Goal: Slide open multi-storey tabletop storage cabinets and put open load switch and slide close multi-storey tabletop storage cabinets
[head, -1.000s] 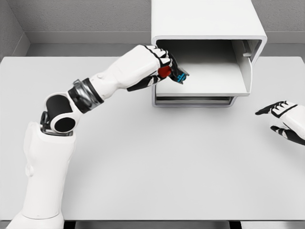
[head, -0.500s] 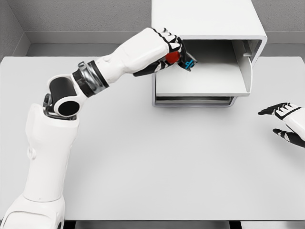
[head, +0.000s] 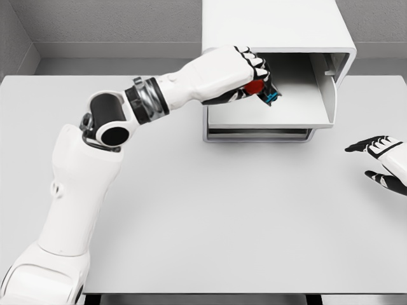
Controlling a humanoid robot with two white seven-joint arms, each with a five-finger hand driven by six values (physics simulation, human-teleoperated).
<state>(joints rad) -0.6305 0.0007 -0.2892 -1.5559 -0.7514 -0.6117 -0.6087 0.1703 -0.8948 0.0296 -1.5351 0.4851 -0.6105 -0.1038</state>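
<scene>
- Small load switch with a red knob and a blue-black body (head: 262,90) sits in the left hand (head: 245,73), at the fingertip end: red knob tucked under the curled fingers (head: 253,61), blue-black end sticking out past them to the lower right.
- Left fingers are curled tight around the switch, gripping it; contact on the underside is hidden.
- Switch hangs over the pulled-out white drawer tray (head: 286,108) of the white multi-storey tabletop cabinet (head: 280,28), slightly left of the tray's middle. Cannot tell whether it touches the tray floor.
- Left arm comes in from lower left, elbow raised over the white table (head: 203,210), forearm reaching right and slightly up into the cabinet's open front. Back of the hand faces up, knuckles toward the cabinet interior.
- Switch long axis runs diagonally, upper left to lower right: red end up-left, blue end down-right, pointing into the drawer.
- Right hand (head: 381,162) rests at the right edge over the table, fingers spread and loose, holding nothing, well apart from the cabinet.
</scene>
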